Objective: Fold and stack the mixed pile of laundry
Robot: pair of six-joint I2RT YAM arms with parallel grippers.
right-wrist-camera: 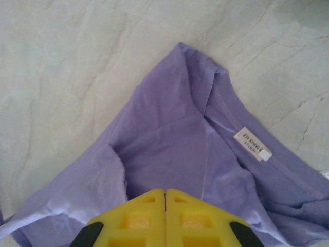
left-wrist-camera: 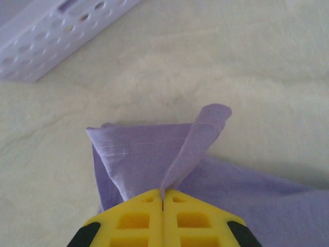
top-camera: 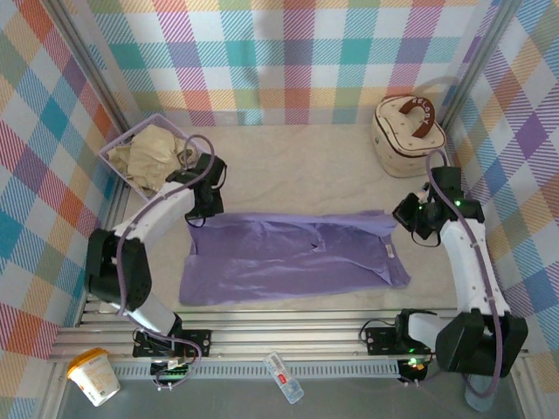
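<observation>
The lavender-purple cloth T-shirt (top-camera: pixel 297 257) lies spread between my arms, long axis left to right; my left gripper (left-wrist-camera: pixel 163 198) is clamped tight on its far-left corner; my right gripper (right-wrist-camera: pixel 165 191) likewise on the collar end.

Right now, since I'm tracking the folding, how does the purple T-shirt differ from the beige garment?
The purple T-shirt lies spread out on the table; the beige garment sits crumpled in the basket. The left claw and right claw pinch the T-shirt at opposite ends; no claw holds the beige garment. The T-shirt covers more area than the beige garment. Both are soft cloth, neither stacked.
</observation>
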